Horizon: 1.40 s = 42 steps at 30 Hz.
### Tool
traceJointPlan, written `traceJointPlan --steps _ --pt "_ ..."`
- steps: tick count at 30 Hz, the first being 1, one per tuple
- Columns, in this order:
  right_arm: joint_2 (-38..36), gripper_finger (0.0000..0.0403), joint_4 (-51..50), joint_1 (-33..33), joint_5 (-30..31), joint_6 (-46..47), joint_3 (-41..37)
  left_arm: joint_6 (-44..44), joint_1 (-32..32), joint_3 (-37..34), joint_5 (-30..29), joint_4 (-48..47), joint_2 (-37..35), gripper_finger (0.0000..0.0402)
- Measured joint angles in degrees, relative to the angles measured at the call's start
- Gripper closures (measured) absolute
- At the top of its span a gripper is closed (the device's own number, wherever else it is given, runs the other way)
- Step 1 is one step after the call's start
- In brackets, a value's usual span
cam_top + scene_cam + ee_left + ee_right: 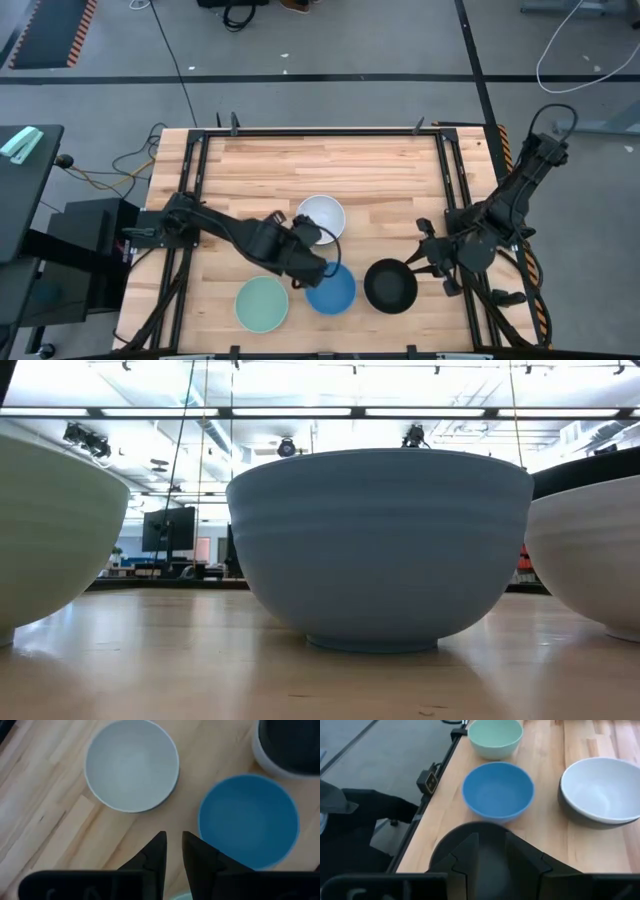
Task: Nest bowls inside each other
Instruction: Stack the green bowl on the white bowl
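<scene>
A pale mint green bowl (262, 303), a blue bowl (331, 288) and a black bowl (390, 286) stand in a row near the table's front edge. The black bowl (292, 740) sits inside a white bowl (260, 757). Farther back, a white bowl (321, 215) sits inside a dark one (580, 817). My left gripper (173, 850) hangs open above the wood between the farther white bowl and the blue bowl (248, 820), with nothing between its fingers. My right gripper (492, 852) is open and empty, just right of the black bowl and above it.
Black metal rails (185, 200) run along the table's left and right sides, and cables trail off the left edge. The far third of the wooden top (330, 160) is bare. The low view shows the green (50, 540), blue (380, 550) and white (590, 550) bowls close up.
</scene>
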Motion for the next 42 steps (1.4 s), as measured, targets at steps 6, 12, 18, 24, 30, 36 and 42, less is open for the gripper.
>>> traceJointPlan --steps 6,12,18,24,30,36,42 --pt "0.0 0.0298 0.5 3.1 0.1 1.2 -0.5 -0.1 2.9 0.0 0.0 0.0 -0.8 0.0331" --pt "0.0 0.0298 1.1 6.9 2.4 1.2 -0.5 4.8 5.1 0.0 0.5 0.0 -1.5 0.0336" --pt "-0.9 0.0298 2.1 8.5 4.9 -0.6 -0.5 7.3 4.3 0.1 -4.0 1.1 -4.1 0.0345" --pt "-3.2 0.0298 4.3 8.5 5.8 -3.1 -0.5 9.9 1.7 0.1 -13.4 3.0 -9.4 0.0349" --pt "-4.1 0.0298 4.3 8.5 7.5 -3.5 -0.5 7.9 -2.6 0.1 -21.8 2.1 -14.8 0.0345" --pt "-4.1 0.0298 4.3 8.5 7.6 -3.5 -0.5 2.7 -6.7 -3.3 -24.1 0.0 -17.4 0.0349" --pt "-4.1 0.0298 4.3 8.5 7.6 -3.2 -0.5 -10.3 -7.5 -20.4 -21.8 0.0 -23.2 0.0353"
